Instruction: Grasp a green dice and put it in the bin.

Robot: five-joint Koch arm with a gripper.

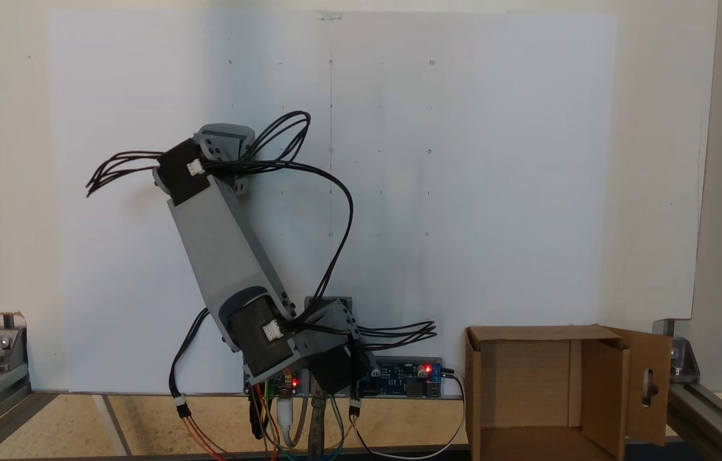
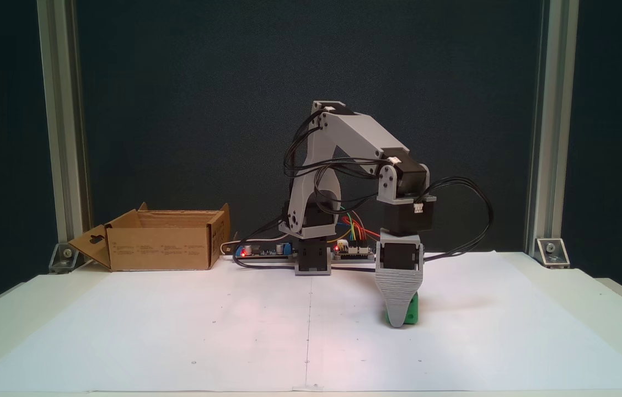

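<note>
Evidently at the grasping step, the tool (image 2: 398, 320) stood over the green dice (image 2: 411, 315) on the worktop's white paper (image 2: 234, 320), its grip impossible to tell, well apart from the bin (image 2: 162, 248), so lifting should await a confirmed pinch.

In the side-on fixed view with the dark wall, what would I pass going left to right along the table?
The bin → circuit boards → the arm's base → the gripper down at the green dice.
</note>
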